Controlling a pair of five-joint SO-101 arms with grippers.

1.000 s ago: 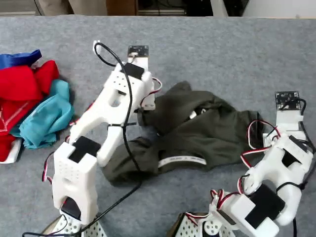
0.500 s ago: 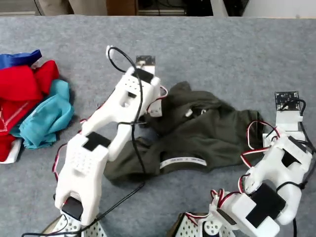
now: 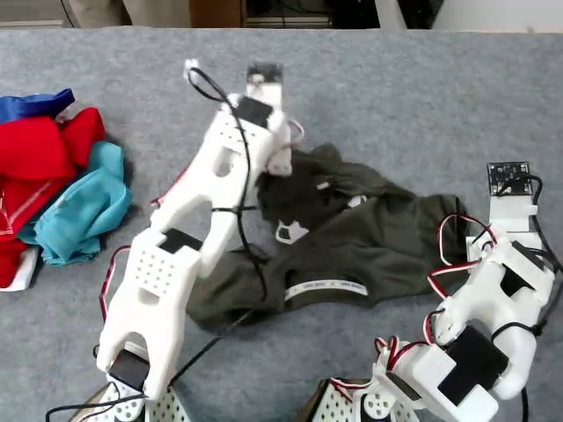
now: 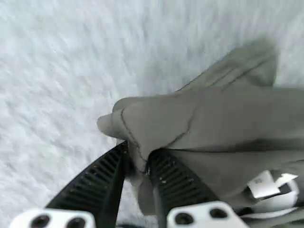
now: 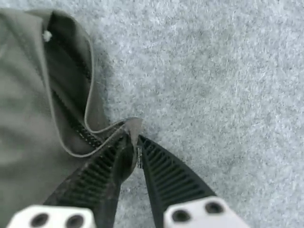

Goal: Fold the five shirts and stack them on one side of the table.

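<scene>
Left tool [image 4: 137, 159] pinching olive shirt [image 3: 378, 251] fold; right tool [image 5: 136, 145] pinching its edge.

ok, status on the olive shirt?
Left tool shut on olive shirt edge. Right tool shut on its corner. Other shirts piled apart, off to one side.

Olive shirt [image 3: 369, 251] crumpled mid-table, shirt pile [image 3: 53, 176] — red, teal, blue — far left

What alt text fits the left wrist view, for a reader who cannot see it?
The left gripper is shut on a bunched fold of the olive-green shirt, its black ribbed fingers pinching the cloth, with the grey table covering behind. A white label shows on the shirt farther along.
</scene>
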